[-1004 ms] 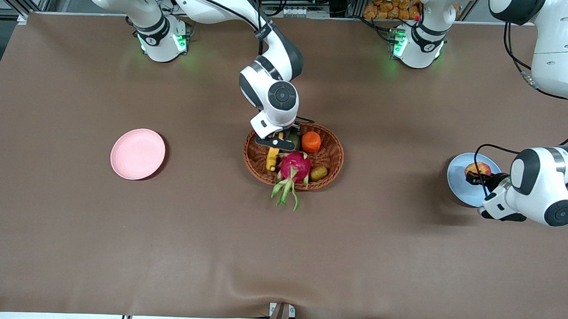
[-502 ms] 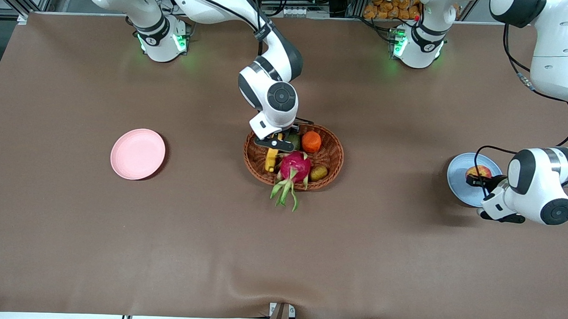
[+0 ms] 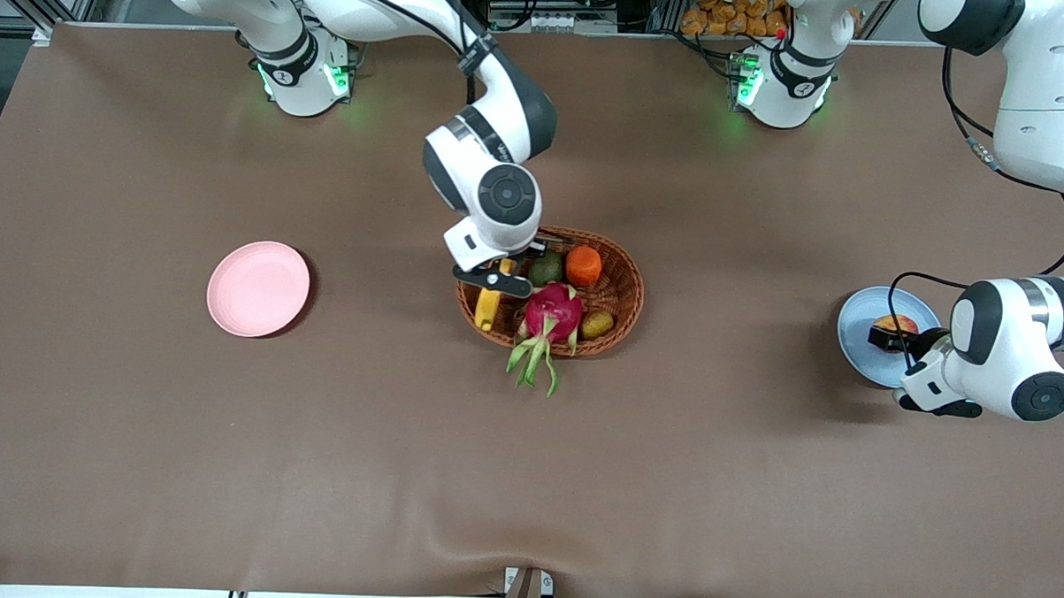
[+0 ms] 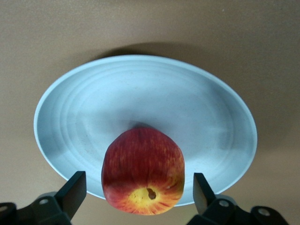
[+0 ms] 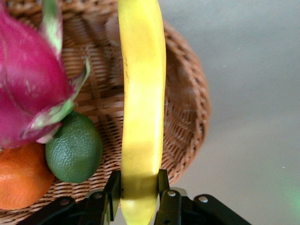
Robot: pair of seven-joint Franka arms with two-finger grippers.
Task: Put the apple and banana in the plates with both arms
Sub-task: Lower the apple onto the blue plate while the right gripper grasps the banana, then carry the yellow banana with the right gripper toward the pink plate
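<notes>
Gripping banana (image 5: 142, 108) over wicker basket (image 3: 623, 289), right gripper (image 5: 139, 190); left gripper (image 4: 137, 194) released, straddling apple (image 4: 143, 171) on blue plate (image 4: 93, 101).

White arms (image 3: 1025, 104), grey joints (green-lit bases)

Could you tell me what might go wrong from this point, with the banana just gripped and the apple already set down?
The right gripper holds the banana near one end, so the long free part could swing or slip while travelling to the pink plate. It also hangs over the basket rim and may catch there. The left gripper is open around the apple on the blue plate; a careless retreat could nudge it.
</notes>
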